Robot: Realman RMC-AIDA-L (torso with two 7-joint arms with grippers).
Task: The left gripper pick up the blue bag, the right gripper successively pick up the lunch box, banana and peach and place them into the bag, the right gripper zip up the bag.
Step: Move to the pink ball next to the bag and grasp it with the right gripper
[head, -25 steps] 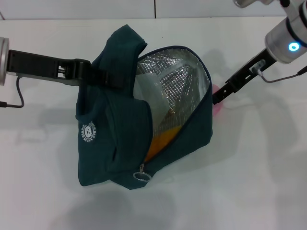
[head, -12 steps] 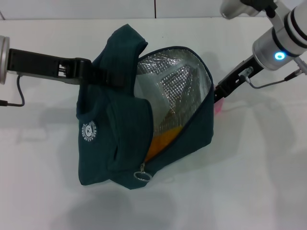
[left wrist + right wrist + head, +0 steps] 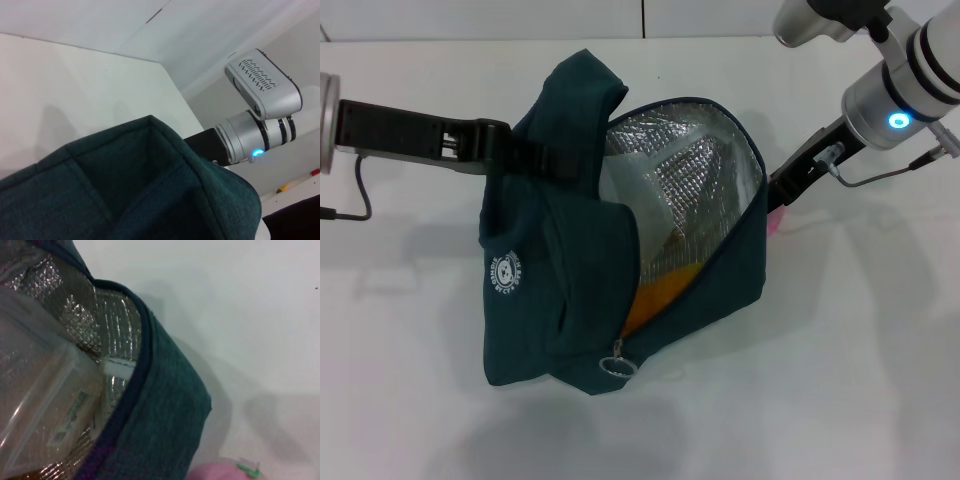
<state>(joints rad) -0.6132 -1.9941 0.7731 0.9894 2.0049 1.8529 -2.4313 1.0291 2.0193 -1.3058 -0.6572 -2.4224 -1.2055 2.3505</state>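
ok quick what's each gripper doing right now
Left gripper: closed on the blue bag, holding it at its handle.
Right gripper: beside the bag's rim, over the peach; cannot be told.

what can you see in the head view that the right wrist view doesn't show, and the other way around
Only the head view shows the left end effector holding the dark teal-blue fabric bag by its upper edge, the right end effector beside the bag's rim, the yellow-orange banana inside, the round white logo and the ring zipper pull.

Only the right wrist view shows the sticker on the clear plastic lunch box and the pink peach's green leaf.

Both show the bag, its foil lining, the lunch box and the peach.
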